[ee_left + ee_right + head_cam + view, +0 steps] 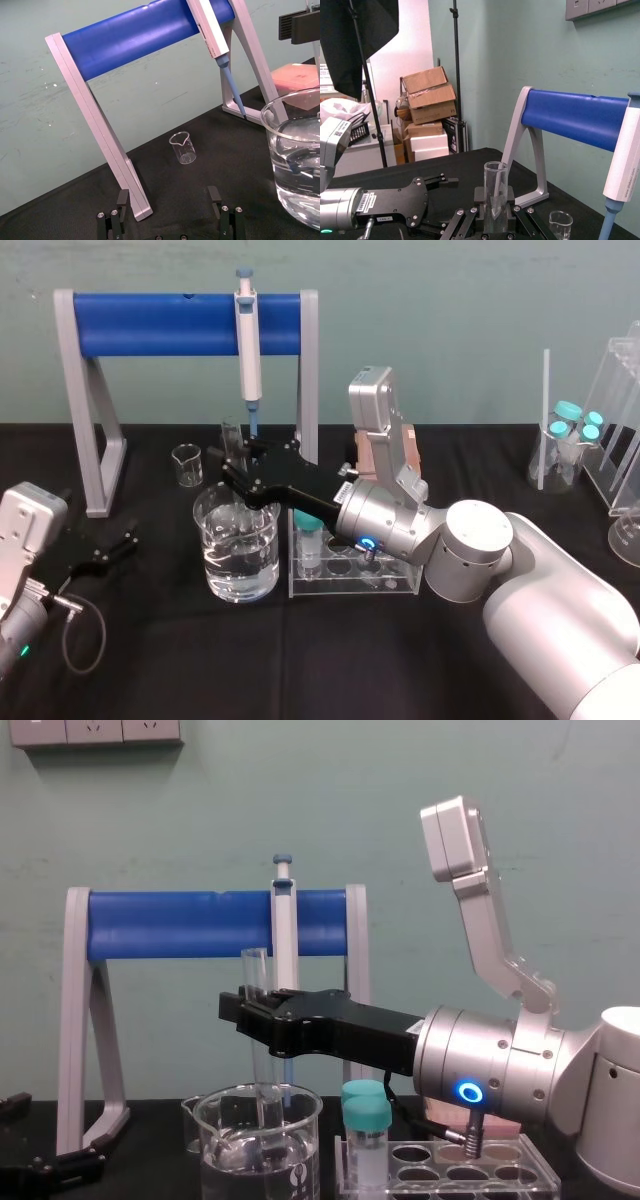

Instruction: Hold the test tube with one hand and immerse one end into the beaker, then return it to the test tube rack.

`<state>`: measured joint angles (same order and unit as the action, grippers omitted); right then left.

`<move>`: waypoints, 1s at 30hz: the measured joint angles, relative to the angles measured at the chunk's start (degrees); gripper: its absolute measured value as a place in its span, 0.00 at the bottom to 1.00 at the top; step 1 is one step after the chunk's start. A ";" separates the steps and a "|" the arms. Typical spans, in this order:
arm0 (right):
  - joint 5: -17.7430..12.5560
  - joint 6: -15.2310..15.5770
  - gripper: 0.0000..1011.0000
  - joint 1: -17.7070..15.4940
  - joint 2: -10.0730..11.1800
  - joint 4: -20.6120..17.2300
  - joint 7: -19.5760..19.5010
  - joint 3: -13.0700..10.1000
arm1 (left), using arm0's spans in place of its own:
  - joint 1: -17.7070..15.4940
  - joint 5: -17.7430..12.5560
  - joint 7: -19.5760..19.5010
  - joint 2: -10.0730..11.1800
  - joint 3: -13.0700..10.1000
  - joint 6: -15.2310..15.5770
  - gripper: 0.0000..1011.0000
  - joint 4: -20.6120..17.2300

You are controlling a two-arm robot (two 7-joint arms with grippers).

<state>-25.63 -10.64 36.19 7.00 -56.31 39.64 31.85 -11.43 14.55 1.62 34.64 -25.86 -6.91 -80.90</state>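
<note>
Centre of the head view: the right arm's black two-fingered gripper [233,462] pinches the long clear glass test tube [256,975] on its upper part, holding it upright. The tube's lower end sits below the rim of the wide clear glass beaker [215,545] holding water; how deep it goes, cannot tell. The low clear acrylic rack [400,580] stands just right of the beaker. At lower left, the left gripper [112,548] has its fingers spread, well apart from the beaker.

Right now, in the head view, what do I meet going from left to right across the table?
Left gripper, open → small glass beaker → beaker, where the right gripper holds the test tube upright → test tube rack → teal-capped tubes at the far right.
</note>
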 joint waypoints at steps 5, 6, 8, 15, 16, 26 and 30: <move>-0.04 0.01 0.22 0.00 0.03 -0.07 -0.08 0.00 | 0.00 0.00 0.00 0.00 0.00 0.00 0.99 0.00; -0.04 0.01 0.22 0.00 0.03 -0.07 -0.08 0.00 | 0.00 0.00 0.00 0.00 0.00 0.00 0.99 0.00; -0.05 0.00 0.22 0.00 0.03 -0.08 -0.11 0.00 | 0.00 0.00 0.00 0.00 0.00 0.00 0.99 0.00; -0.09 -0.01 0.22 0.00 0.03 -0.07 -0.19 0.02 | 0.00 0.00 0.00 0.00 0.00 0.00 0.99 0.00; -0.09 -0.01 0.22 0.00 0.04 -0.08 -0.20 0.03 | 0.00 0.00 0.00 0.00 0.00 0.00 0.99 0.00; -0.09 -0.01 0.22 -0.10 0.09 -0.27 -0.33 0.04 | 0.00 0.00 0.00 0.00 0.00 0.00 0.99 0.00; -0.07 0.00 0.22 -0.17 0.14 -0.45 -0.38 0.06 | 0.00 0.00 0.00 0.00 0.00 0.00 0.99 0.00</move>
<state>-25.71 -10.64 36.02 7.14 -56.77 39.26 31.91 -11.43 14.55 1.62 34.65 -25.86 -6.91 -80.90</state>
